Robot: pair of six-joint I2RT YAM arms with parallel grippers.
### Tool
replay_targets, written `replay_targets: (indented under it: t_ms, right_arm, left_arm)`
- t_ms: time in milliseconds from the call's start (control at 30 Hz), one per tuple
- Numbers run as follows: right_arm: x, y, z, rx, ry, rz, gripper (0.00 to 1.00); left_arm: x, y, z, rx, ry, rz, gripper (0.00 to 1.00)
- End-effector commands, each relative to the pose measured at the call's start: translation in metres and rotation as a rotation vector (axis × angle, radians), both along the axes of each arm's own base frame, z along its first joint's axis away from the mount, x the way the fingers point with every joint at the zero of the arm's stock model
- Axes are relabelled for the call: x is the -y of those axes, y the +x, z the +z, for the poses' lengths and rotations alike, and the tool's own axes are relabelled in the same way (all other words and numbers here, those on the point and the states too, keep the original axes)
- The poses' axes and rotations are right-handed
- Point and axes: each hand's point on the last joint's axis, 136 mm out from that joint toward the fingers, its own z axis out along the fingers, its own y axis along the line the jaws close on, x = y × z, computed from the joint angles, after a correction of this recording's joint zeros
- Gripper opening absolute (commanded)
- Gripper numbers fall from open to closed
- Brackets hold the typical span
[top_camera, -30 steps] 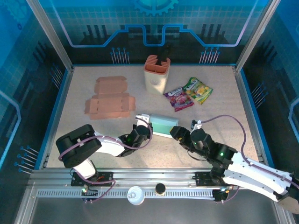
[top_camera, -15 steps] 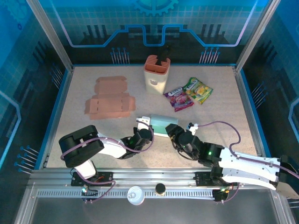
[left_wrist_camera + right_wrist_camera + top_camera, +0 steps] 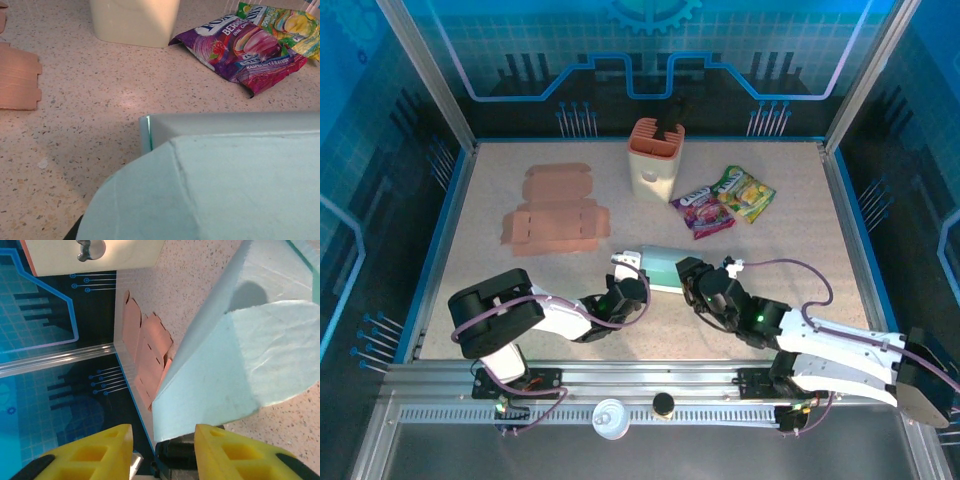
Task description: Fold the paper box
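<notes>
one matte teal paper box (image 3: 665, 268); left claw (image 3: 628, 275) clamped on it, right claw (image 3: 164, 436) half-open.

The top external camera sits high above the near edge of the desk (image 3: 790, 200), looking down and forward across all of it to the back wall (image 3: 650, 60). The left wrist camera rides low and very near the paper box (image 3: 240, 190), facing the cream holder (image 3: 134, 20) and snack bags (image 3: 245, 47). The right wrist camera, rolled sideways, is just as near the box and faces the flat cardboard (image 3: 147, 355). All 3 views share box and cardboard.
</notes>
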Motion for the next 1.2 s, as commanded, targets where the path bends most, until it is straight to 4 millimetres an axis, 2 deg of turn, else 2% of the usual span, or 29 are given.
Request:
replay_targets:
  t_ms: [0,100,200,300,533,700,900,1167]
  right_arm:
    - [-0.005,0.008,0.003,-0.001,0.058,-0.015,0.32]
    - [-0.007,0.010,-0.002,-0.016,0.065,-0.014,0.28]
    - [-0.008,0.010,-0.003,-0.019,0.068,-0.009,0.28]
    - [-0.006,0.006,-0.001,-0.009,0.059,0.004,0.36]
    - [0.003,-0.018,0.002,0.014,0.005,0.017,0.49]
    - [0.000,-0.020,-0.008,0.006,0.012,0.013,0.52]
    - [-0.007,-0.009,-0.015,-0.005,0.031,-0.005,0.51]
    - [-0.015,0.013,-0.015,0.000,0.074,-0.019,0.37]
  left_arm:
    - [-0.004,-0.005,-0.014,-0.032,0.038,0.009,0.00]
    - [-0.003,-0.005,-0.014,-0.033,0.040,0.009,0.00]
    - [-0.004,-0.005,-0.014,-0.032,0.041,0.010,0.00]
    - [-0.003,-0.005,-0.014,-0.033,0.041,0.010,0.00]
    - [-0.004,-0.005,-0.015,-0.035,0.042,0.017,0.00]
    - [-0.003,-0.005,-0.015,-0.035,0.041,0.016,0.00]
    - [-0.004,-0.006,-0.014,-0.036,0.041,0.017,0.00]
    - [-0.005,-0.007,-0.014,-0.035,0.043,0.016,0.00]
